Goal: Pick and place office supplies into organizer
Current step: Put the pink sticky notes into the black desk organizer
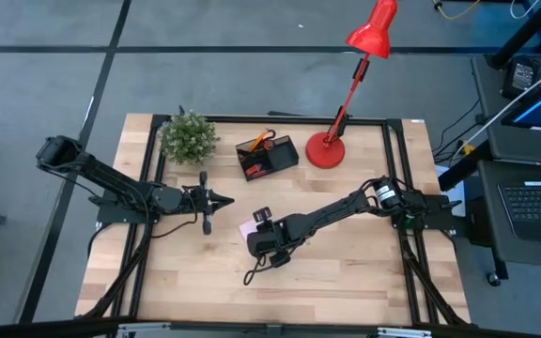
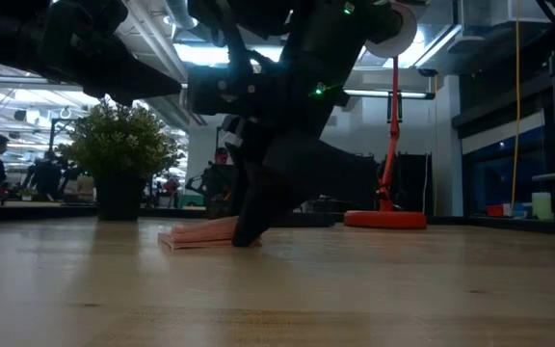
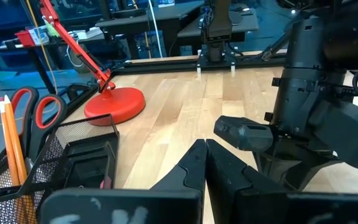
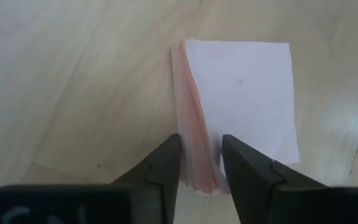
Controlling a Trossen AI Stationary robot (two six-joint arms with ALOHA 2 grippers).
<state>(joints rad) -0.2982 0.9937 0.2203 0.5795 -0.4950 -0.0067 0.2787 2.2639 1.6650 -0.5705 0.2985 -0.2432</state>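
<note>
The white note pad (image 1: pixel 249 228) with a pink side lies flat on the wooden table near its middle; it also shows as the pad (image 2: pixel 198 234) in the low view. My right gripper (image 1: pixel 258 235) stands over it, fingers pointing down, closing on its pink edge (image 4: pixel 199 155). My left gripper (image 1: pixel 219 199) hovers shut left of the middle, holding nothing, as the left gripper (image 3: pixel 205 163) shows in its wrist view. The black mesh organizer (image 1: pixel 267 156) sits toward the far edge, holding red-handled scissors (image 3: pixel 37 107) and two orange pencils (image 3: pixel 11 140). My right gripper is closing on the note pad at its pink side edge (image 4: pixel 197 134), close to a corner. One finger (image 4: pixel 166 163) is outside that edge, the other (image 4: pixel 241 163) over the white top sheet. The fingers come from above, pointing down. The pad lies on the table.
A red desk lamp stands on its round base (image 1: pixel 325 150) right of the organizer. A small green potted plant (image 1: pixel 188 136) sits at the far left. Bare wood lies along the near half of the table (image 1: pixel 346 282). A cable loop (image 1: pixel 261 272) hangs by my right gripper.
</note>
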